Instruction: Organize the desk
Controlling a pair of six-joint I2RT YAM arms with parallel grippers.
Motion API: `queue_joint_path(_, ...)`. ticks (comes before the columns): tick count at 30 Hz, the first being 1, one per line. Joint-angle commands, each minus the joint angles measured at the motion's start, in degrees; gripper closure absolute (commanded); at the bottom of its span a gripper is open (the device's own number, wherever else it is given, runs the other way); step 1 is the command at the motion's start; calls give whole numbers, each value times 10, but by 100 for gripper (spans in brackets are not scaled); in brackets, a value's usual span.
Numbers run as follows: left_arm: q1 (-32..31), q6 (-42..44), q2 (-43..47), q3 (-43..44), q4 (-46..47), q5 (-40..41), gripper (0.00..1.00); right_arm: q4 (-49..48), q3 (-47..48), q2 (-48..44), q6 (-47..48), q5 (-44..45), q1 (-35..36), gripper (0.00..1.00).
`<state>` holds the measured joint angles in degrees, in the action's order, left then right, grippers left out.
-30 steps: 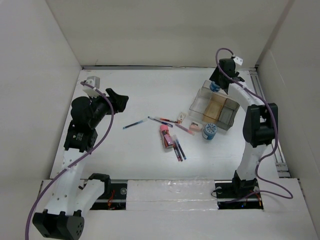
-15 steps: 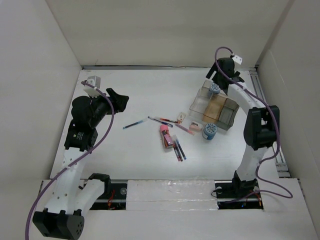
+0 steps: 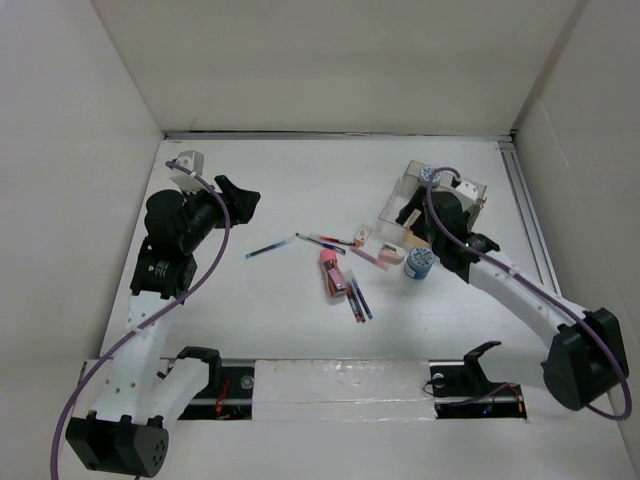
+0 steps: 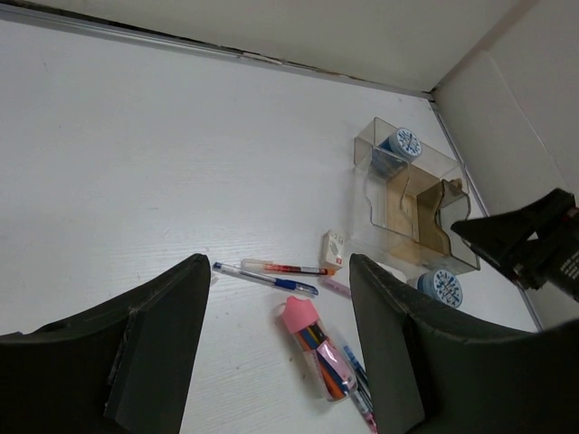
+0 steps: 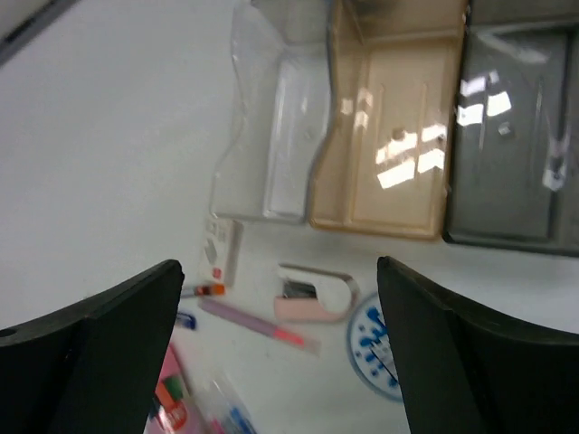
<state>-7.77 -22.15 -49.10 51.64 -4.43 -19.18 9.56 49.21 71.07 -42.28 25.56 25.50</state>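
Note:
The white desk [image 3: 250, 320] holds a scatter at its middle: a pink pencil case [image 3: 333, 272], a blue pen [image 3: 265, 248], more pens [image 3: 320, 240], a white eraser [image 3: 361, 237], a pink stapler [image 3: 389, 252] and a blue tub. My right gripper [image 3: 418, 222] is open and empty, hovering over the near edge of the clear tray [image 3: 400, 195]. In the right wrist view the stapler [image 5: 312, 294] shows between its fingers. My left gripper [image 3: 240, 197] is open and empty at the left, aimed at the pencil case [image 4: 317, 348].
The tray has clear [image 5: 280, 117], tan [image 5: 389, 154] and grey [image 5: 511, 154] compartments. A second blue tub sits at the tray's far end. White walls close three sides. A metal rail [image 3: 530, 215] runs along the right edge.
My right arm has swung from the tray's far end toward the near side, now above the tray's near part. The blue tub stays in the tray. My left arm has barely moved.

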Motion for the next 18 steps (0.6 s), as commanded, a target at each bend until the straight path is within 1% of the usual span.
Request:
queue_joint_path(1,2,-3,7,7,28,-8,41,73,-37,-58,-33,42,22,6)
queue_joint_path(2,2,-3,7,6,28,-8,41,107,-44,-73,-51,43,27,5)
queue_joint_path(3,2,-5,6,7,30,-8,41,117,-50,-78,-55,37,27,5)
queue_joint_path(5,2,-5,0,8,31,-12,41,117,-68,-79,-68,5,20,5)
queue_joint_path(7,2,-7,0,6,33,-17,41,132,-68,-59,-79,-21,14,5)
queue_joint_path(10,2,-4,-4,8,30,-12,41,148,-56,-27,-93,-3,24,5)
queue_joint_path(16,2,-3,-1,8,29,-10,41,162,-48,9,-91,19,25,9)
queue_joint_path(18,2,-3,-2,7,28,-10,41,152,-52,15,-88,18,25,13)
